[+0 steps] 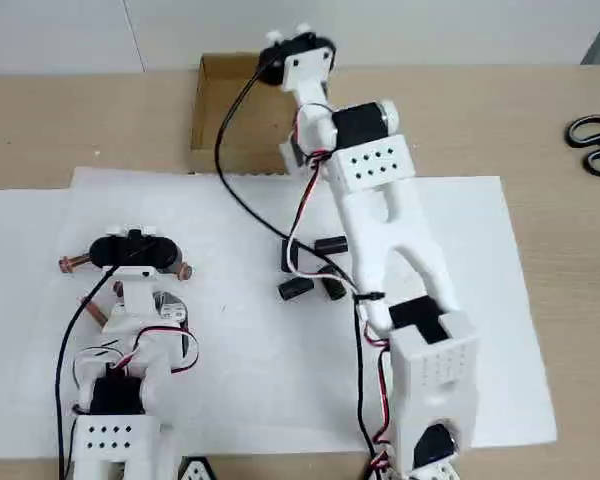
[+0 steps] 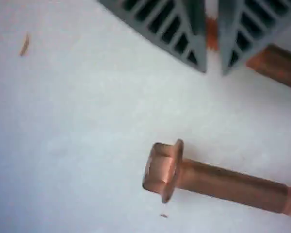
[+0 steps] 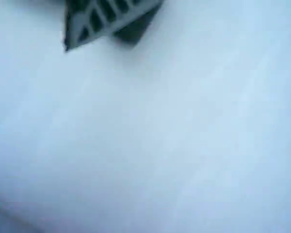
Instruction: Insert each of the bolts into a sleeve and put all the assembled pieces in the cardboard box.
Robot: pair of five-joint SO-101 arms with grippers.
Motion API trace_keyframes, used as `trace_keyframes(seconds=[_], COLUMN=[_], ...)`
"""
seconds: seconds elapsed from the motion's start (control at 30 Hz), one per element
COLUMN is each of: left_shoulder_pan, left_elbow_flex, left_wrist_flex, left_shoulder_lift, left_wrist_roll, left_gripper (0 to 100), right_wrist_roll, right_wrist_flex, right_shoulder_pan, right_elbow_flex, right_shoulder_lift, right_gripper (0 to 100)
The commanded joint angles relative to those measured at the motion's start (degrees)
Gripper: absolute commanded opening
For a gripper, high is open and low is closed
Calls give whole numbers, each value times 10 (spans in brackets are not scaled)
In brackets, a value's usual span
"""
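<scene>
Down at the near left of the white paper [image 1: 240, 400], the left pincer [image 2: 213, 65] has its jaws drawn almost together, with only a narrow slit between the grey fingertips [image 2: 196, 51]. A strip of copper shows through that slit, and the shaft of a bolt [image 2: 276, 63] runs out from behind one finger. It seems to lie beyond the tips rather than between them, and I cannot tell whether they touch it. A second bolt [image 2: 218, 182] lies loose on the paper close by. The black sleeves [image 1: 296, 288] sit mid-sheet beside the right arm [image 1: 380, 200], which stretches out to the cardboard box [image 1: 215, 110]. How the right pincer [image 3: 104, 26] stands I cannot tell.
</scene>
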Motion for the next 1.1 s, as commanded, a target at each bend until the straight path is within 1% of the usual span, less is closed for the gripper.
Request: trace_keyframes(seconds=[0.0, 0.23, 0.3, 0.47, 0.67, 0.77, 1.07], left_shoulder_pan=[2, 0, -15, -21, -24, -25, -25], left_elbow_flex=[-3, -3, -3, -3, -3, -2, -2], left_wrist_flex=[-12, -12, -12, -12, -11, -10, -10], left_shoulder_lift=[-5, -5, -5, -5, -5, -5, -5], left_wrist_roll=[1, 1, 2, 3, 3, 3, 3], left_gripper=[6, 6, 6, 6, 6, 6, 6], right_wrist_roll=[-58, -156, -180, -215, -256, -269, -266], right_wrist_flex=[70, 85, 85, 86, 84, 82, 80], right_shoulder_pan=[-19, -38, -44, -73, -101, -102, -101], right_elbow_flex=[-25, -23, -23, -11, 70, 75, 75], right_shoulder_lift=[-44, -48, -46, -44, -44, -43, 8], right_gripper=[231, 231, 231, 230, 230, 230, 230])
